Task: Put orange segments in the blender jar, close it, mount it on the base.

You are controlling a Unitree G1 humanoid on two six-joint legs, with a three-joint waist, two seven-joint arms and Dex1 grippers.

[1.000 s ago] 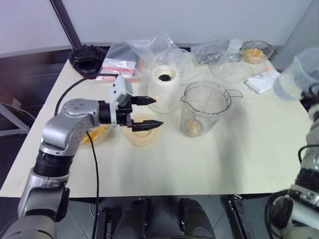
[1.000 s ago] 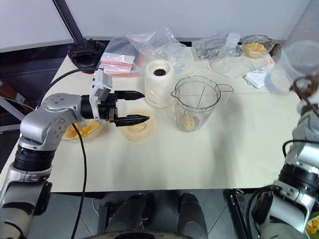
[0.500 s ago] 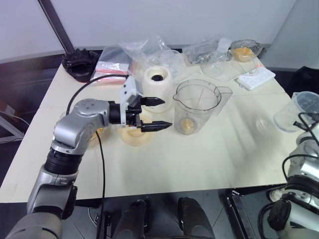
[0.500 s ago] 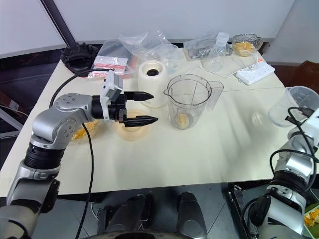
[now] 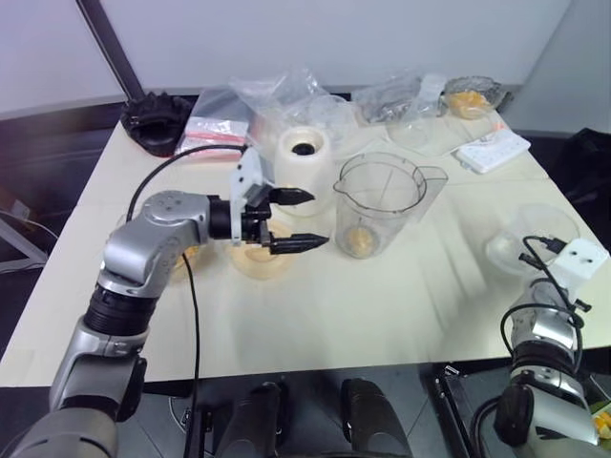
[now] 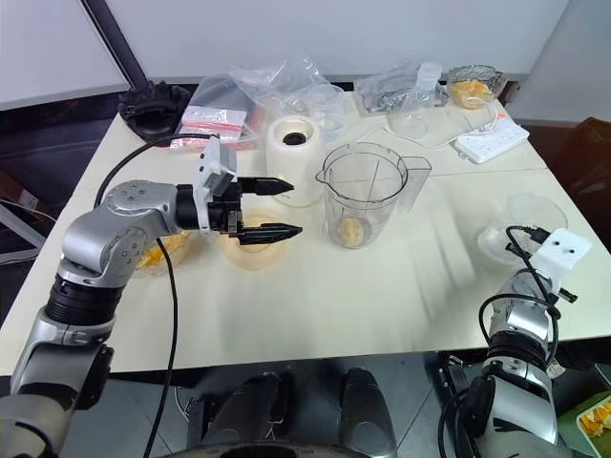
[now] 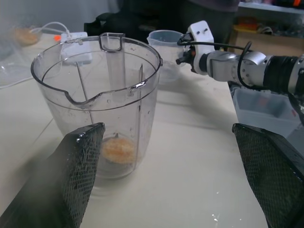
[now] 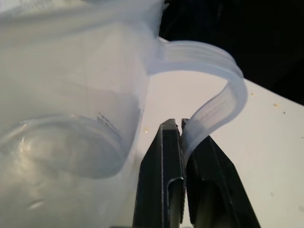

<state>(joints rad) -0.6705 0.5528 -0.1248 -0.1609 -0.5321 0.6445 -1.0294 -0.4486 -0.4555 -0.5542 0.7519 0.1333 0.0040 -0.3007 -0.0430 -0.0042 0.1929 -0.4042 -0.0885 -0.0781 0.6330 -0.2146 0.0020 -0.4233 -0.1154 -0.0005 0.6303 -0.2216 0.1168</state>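
Standing upright near mid-bench: blender jar (image 6: 361, 202), open-topped, a small heap of orange segments (image 6: 350, 230) at its bottom. Just behind and to its left: base (image 6: 292, 147), cream-white, dark socket uppermost, apart from the jar. More segments noted in a bowl (image 6: 151, 254) by the left forearm and in a glass bowl (image 6: 471, 88) at the far right edge of the bench (image 6: 382, 305). Pale-orange lid (image 6: 254, 250) lying flat, directly beneath the left pincer (image 6: 275, 206). Left pincer held level, aimed at the jar, fingers spread wide, gripping nothing, short of the jar wall. Right pincer (image 8: 183, 137) low at the bench's right edge, fingers nearly together, pinching the thin handle of a smaller clear cup (image 6: 523, 222) resting on the bench. Plastic bags (image 6: 277, 81) and a white power strip (image 6: 490, 140) along the far side.
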